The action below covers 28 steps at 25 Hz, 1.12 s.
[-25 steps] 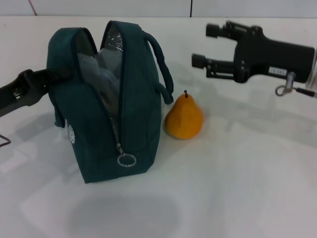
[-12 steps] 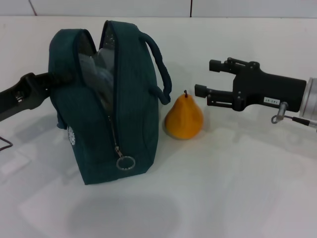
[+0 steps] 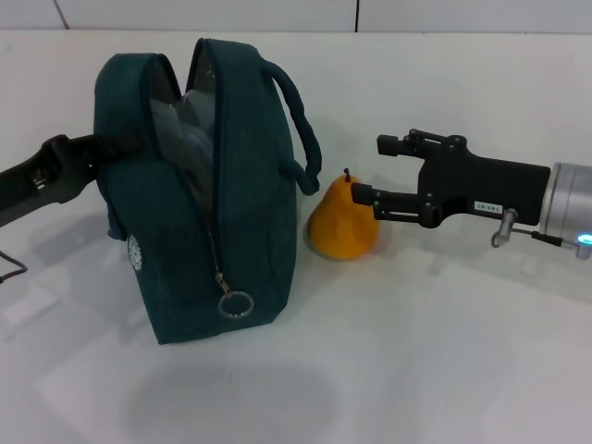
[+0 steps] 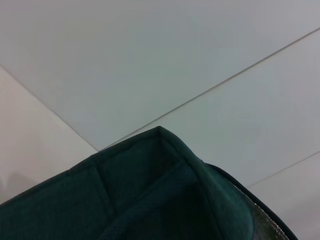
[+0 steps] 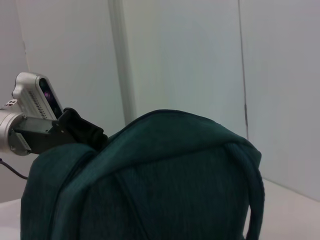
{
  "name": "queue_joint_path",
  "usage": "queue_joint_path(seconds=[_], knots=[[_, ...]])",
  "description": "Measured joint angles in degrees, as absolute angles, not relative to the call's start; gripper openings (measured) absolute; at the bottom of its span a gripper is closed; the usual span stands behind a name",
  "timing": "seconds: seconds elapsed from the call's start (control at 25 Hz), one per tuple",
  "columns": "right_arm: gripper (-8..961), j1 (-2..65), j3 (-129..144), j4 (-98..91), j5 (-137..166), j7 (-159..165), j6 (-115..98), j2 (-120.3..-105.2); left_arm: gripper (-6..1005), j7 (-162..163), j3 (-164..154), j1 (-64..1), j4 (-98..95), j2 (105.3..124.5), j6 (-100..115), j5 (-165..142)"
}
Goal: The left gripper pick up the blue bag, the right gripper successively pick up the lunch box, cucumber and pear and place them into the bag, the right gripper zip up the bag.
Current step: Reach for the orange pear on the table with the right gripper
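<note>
The blue bag (image 3: 208, 190) stands upright on the table with its zipper open along the top and its ring pull (image 3: 236, 302) hanging at the front. My left gripper (image 3: 109, 145) is shut on the bag's left side, its near fingertip in front of the fabric. The bag also fills the lower part of the left wrist view (image 4: 150, 195) and the right wrist view (image 5: 165, 175). The orange-yellow pear (image 3: 339, 225) stands just right of the bag. My right gripper (image 3: 372, 169) is open, level with the pear's top, its near finger in front of the pear's upper right. The lunch box and cucumber are hidden.
Silver lining and a pale shape (image 3: 176, 120) show in the bag's opening. The bag's right handle (image 3: 301, 139) arches toward the pear. White table (image 3: 444, 351) stretches in front and to the right. In the right wrist view the left arm (image 5: 35, 132) shows behind the bag.
My right gripper has come down and leftward from up at the back, reaching the pear while staying open. The bag and left gripper have barely shifted.
</note>
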State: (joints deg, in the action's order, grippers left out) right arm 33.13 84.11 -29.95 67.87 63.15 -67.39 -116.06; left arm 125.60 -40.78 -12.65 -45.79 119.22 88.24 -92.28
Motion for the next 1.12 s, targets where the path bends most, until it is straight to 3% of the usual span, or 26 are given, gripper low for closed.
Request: queue_joint_path(seconds=[0.84,1.12], knots=[[750,38.2,95.2,-25.8,57.7,57.6,-60.8,-116.19,46,125.6,-40.8,-12.7,-45.5,119.45,88.2,-92.3],[597,38.8,95.0,-25.9,57.6,57.4,-60.2,-116.19,46,125.4,-40.8,-12.8,-45.0,119.32,87.9,-92.1]])
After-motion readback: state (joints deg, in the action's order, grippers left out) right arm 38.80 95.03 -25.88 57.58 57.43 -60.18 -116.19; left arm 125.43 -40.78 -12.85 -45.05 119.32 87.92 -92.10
